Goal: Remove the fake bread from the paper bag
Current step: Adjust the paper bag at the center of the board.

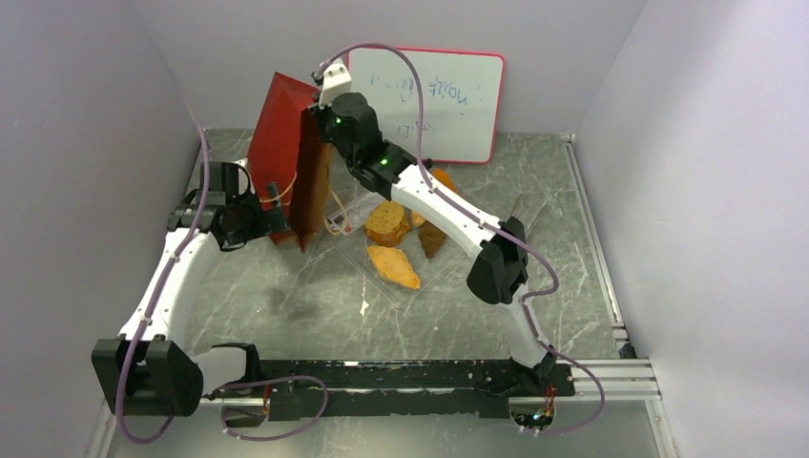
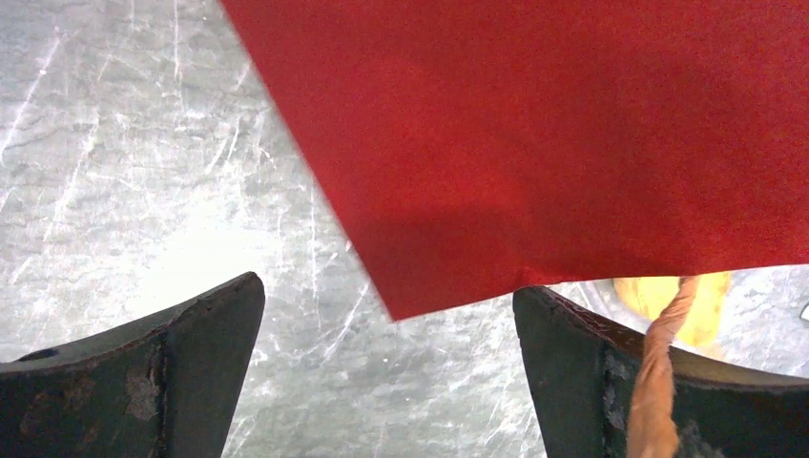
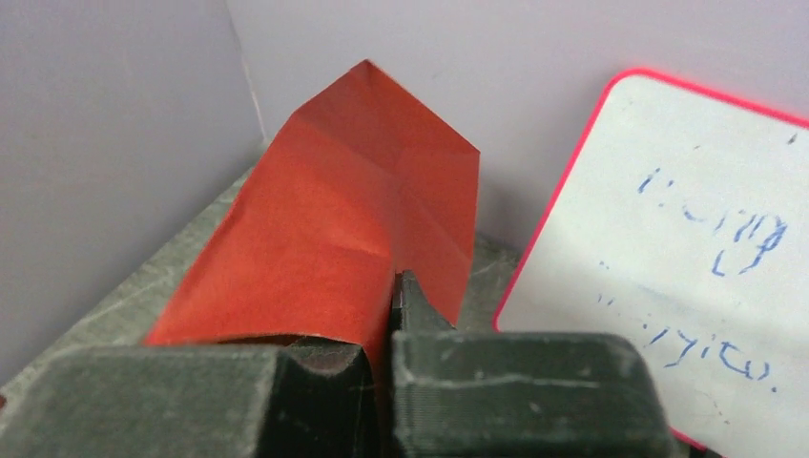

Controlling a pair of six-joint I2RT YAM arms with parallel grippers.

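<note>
Beside the paper bag: four pieces of fake bread lie outside it on a clear tray (image 1: pixel 355 243), on the side of the bag where the whiteboard (image 1: pixel 448 105) stands.
Paper bag: the paper bag (image 1: pixel 284 153) is red outside and brown inside. It is tilted, not upright, and its folded end points up. The brown inner side faces the tray. If its low corner touches the table (image 1: pixel 305 315), I cannot tell.
Round crusty slice: the round crusty slice (image 1: pixel 386 224) is the piece nearest to the bag.
Yellow-orange wedge: the yellow-orange wedge (image 1: pixel 394 267) lies flat, just beside the slice, on the side toward the arm bases.
Dark-brown piece: the dark-brown piece (image 1: pixel 432 239) lies beyond the slice, farther from the bag.
Orange baguette: the orange baguette (image 1: pixel 445 179) is farthest from the bag and partly hidden by the right arm.
Right gripper: the right gripper (image 3: pixel 391 324) is pressed together on the red paper of the bag, at the bag's high edge. The paper passes between the two fingers.
Left gripper: the left gripper (image 2: pixel 391 382) has its fingers wide apart and holds nothing. It is at the low end of the bag, and a red corner of the bag hangs between the finger tips.
Handle: the thin orange handle (image 2: pixel 658 382) of the bag lies across one finger of the left gripper.
Under the bag's edge: in the left wrist view one yellow-orange piece shows there. Which piece it is, I cannot tell.
</note>
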